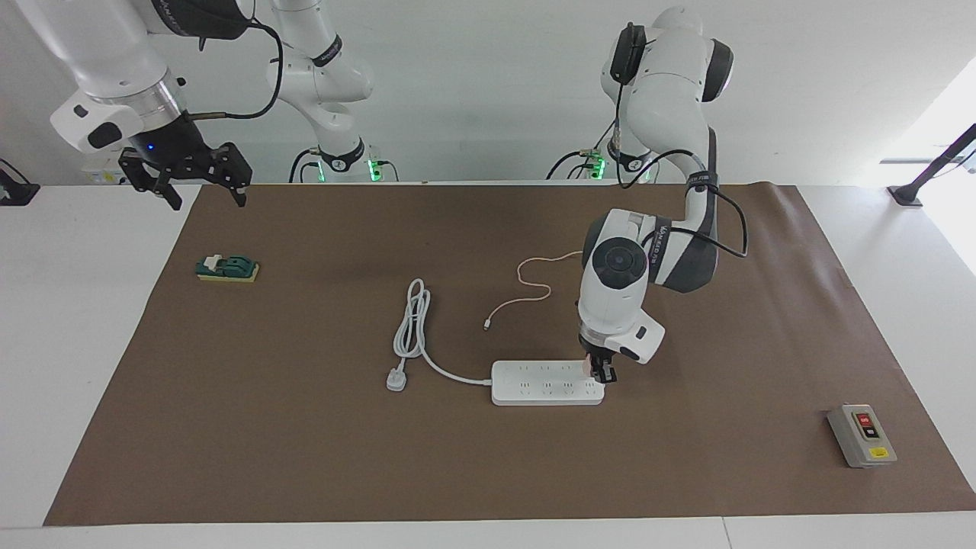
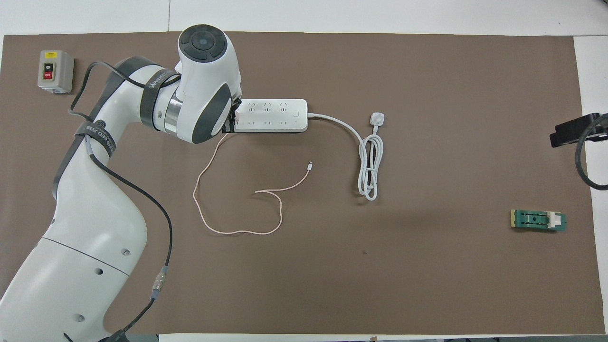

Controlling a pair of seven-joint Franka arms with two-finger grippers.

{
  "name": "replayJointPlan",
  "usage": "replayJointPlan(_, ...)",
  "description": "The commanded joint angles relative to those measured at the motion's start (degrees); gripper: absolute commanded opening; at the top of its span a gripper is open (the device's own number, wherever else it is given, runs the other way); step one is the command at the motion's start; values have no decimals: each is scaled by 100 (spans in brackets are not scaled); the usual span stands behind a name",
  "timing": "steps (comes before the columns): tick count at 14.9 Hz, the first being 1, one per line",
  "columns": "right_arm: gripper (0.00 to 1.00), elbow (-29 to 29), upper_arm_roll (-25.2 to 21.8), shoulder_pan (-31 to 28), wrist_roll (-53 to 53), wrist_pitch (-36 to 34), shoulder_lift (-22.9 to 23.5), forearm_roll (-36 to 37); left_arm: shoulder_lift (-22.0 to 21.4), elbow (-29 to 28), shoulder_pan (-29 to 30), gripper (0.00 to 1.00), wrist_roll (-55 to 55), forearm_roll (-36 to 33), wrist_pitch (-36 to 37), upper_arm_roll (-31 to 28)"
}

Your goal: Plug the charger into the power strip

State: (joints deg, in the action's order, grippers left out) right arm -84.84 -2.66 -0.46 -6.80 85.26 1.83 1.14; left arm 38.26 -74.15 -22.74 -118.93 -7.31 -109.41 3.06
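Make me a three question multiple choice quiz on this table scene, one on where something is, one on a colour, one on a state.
1. The left claw is over:
A. the power strip's end
B. the grey switch box
C. the green block

2. The charger's cable is:
A. black
B. pale pink
C. blue

3. The right claw is:
A. shut on a plug
B. open, holding nothing
C. pressing the strip

Answers: 1 A, its fingers sit at the strip's end. 2 B, a thin pink line on the brown mat. 3 B, its fingers stand apart in the air.
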Motion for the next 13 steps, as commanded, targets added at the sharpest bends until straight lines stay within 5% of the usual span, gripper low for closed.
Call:
replayJointPlan(1, 100, -147, 64, -86, 91, -35, -140, -96, 200, 94, -2, 0, 63, -33, 156, 45)
replayJointPlan(13, 100, -147, 64, -86, 91, -35, -140, -96, 182, 41, -116, 0, 19, -33, 192, 63)
